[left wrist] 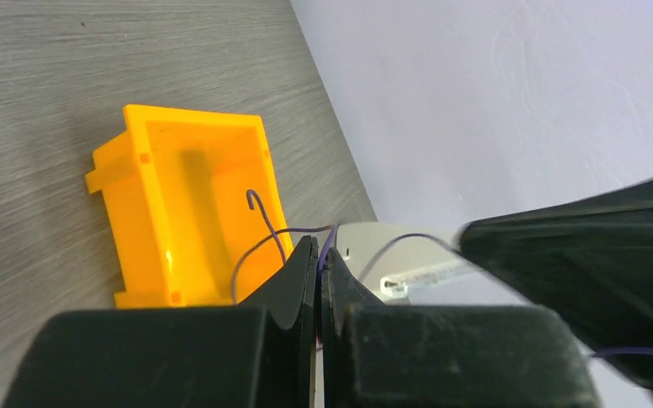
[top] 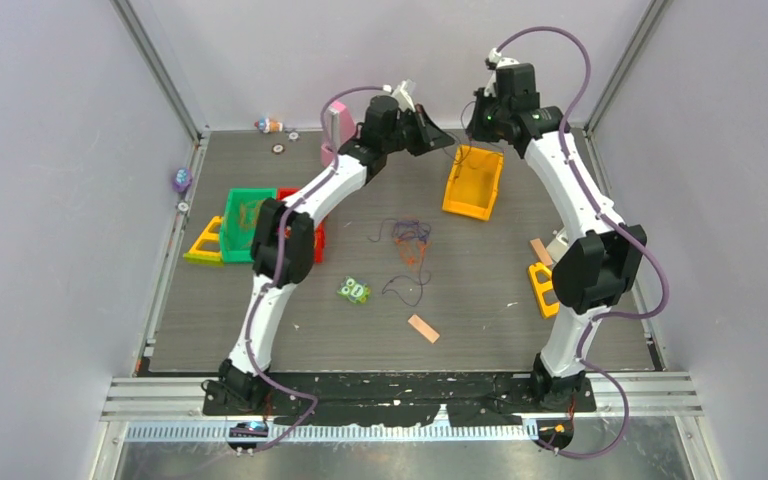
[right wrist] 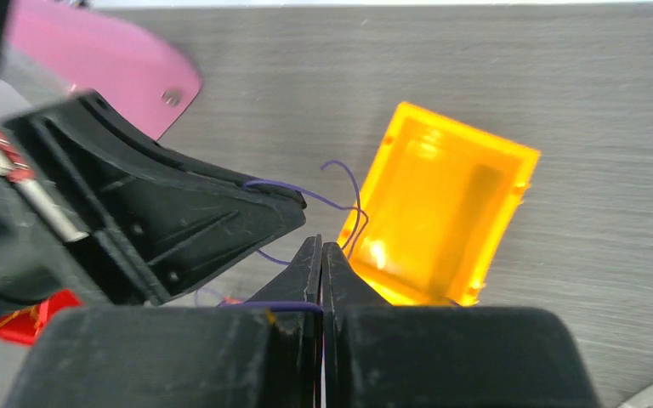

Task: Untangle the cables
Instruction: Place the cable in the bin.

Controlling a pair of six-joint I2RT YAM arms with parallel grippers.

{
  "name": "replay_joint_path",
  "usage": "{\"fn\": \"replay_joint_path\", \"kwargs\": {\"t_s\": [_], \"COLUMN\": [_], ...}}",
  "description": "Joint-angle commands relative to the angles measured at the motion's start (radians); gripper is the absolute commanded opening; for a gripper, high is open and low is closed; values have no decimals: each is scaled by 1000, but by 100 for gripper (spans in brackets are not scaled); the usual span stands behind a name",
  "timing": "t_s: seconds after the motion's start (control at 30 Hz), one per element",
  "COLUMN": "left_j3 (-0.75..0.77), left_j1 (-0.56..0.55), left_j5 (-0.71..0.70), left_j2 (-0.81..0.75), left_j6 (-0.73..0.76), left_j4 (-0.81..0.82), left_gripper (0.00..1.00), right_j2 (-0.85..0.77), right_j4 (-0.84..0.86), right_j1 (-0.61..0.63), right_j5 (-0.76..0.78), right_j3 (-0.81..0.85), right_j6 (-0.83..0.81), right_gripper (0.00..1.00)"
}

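The cables (top: 410, 238) lie in a loose orange, yellow and dark purple bunch at the middle of the table, with a stray strand (top: 405, 290) in front of it. My left gripper (top: 447, 142) and right gripper (top: 472, 122) are raised close together at the back, over an orange bin (top: 473, 183). The left gripper (left wrist: 319, 255) is shut on a thin purple wire (left wrist: 259, 246) that loops in front of the bin (left wrist: 187, 204). The right gripper (right wrist: 321, 251) is shut on the same purple wire (right wrist: 282, 304), which runs on to the left gripper's fingers (right wrist: 161, 212).
A green bin (top: 245, 222), a red bin (top: 317, 238) and a yellow piece (top: 205, 243) sit at the left. A pink object (top: 337, 130) stands at the back. A small green toy (top: 354, 290), a wooden piece (top: 423, 328) and an orange piece (top: 543, 285) lie nearer.
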Motion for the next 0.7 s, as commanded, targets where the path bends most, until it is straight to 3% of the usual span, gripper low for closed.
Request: {"fn": "replay_joint_path", "kwargs": {"t_s": [0.0, 0.17, 0.2, 0.3, 0.37, 0.67], "left_j3": [212, 243, 237, 236, 234, 117], "left_j1": [-25, -44, -49, -61, -60, -33], "left_j5": [24, -4, -19, -65, -80, -123], "left_j2": [145, 226, 228, 216, 188, 11], "left_j6": [-132, -173, -166, -102, -46, 99], "left_j4": [46, 48, 29, -60, -109, -239], "left_gripper": [0, 0, 5, 41, 55, 72], "right_j2": [29, 100, 114, 142, 160, 240], "right_j4": [-10, -24, -24, -24, -25, -53], "right_j1": [-40, -62, -63, -74, -83, -93], "right_j5": [100, 163, 167, 193, 196, 272], "right_j3": [138, 193, 196, 200, 197, 240], "right_j6": [-40, -69, -72, -88, -92, -103], "right_gripper": [6, 6, 6, 6, 6, 6]}}
